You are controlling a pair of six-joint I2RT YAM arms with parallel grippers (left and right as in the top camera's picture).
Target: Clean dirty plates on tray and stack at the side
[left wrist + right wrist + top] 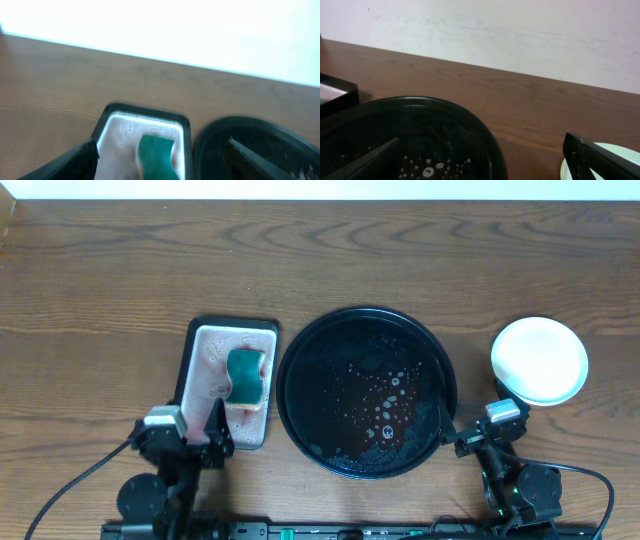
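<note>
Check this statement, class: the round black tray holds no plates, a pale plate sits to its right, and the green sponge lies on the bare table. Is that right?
Not quite. The green sponge lies inside the small rectangular tray, left of the round black tray, not on the bare table; the overhead view shows it. The rest stands.

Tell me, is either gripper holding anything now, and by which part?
Nothing is held. The left gripper and the right gripper are both open and empty, at either side of the large round glossy black tray.
</note>
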